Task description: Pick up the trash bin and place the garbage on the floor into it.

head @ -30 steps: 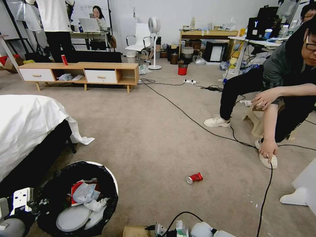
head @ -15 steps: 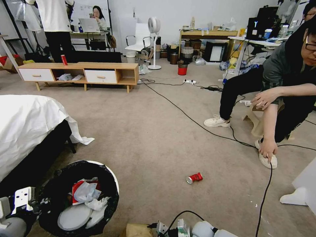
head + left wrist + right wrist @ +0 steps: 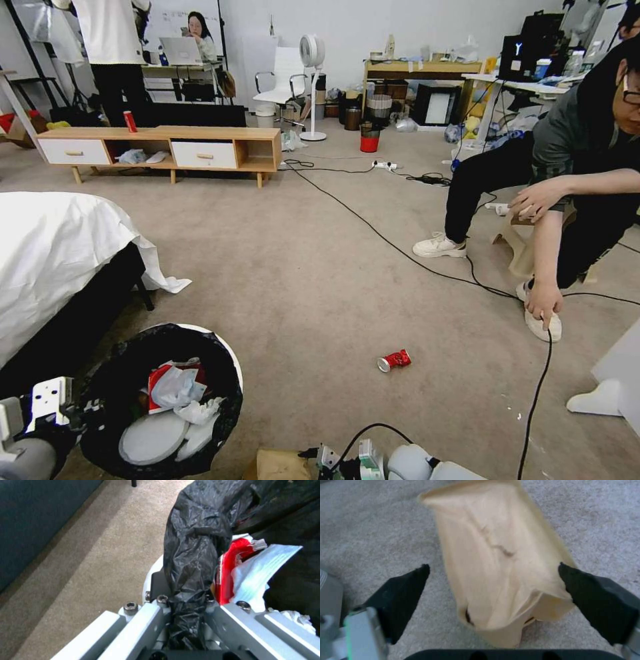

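Observation:
The trash bin (image 3: 230,363), white with a black bag over its rim, is at lower left in the head view and holds a red packet (image 3: 230,562), white tissues (image 3: 263,565) and white discs. My left gripper (image 3: 80,412) is shut on the bagged rim (image 3: 190,580). A brown paper bag (image 3: 496,562) lies on the carpet, at the bottom edge of the head view (image 3: 277,465). My right gripper (image 3: 493,572) is open and straddles it, one finger against its edge. A crushed red can (image 3: 394,361) lies farther out on the floor (image 3: 300,280).
A bed with a white sheet (image 3: 53,247) stands close on the left. Black cables (image 3: 400,250) cross the carpet. A seated person (image 3: 573,167) reaches down at the right. A low wooden cabinet (image 3: 160,143) and a small red bin (image 3: 369,143) stand far back.
The bin in my left gripper has crept slightly to the right. My right arm has edged a little farther into the head view beside the paper bag.

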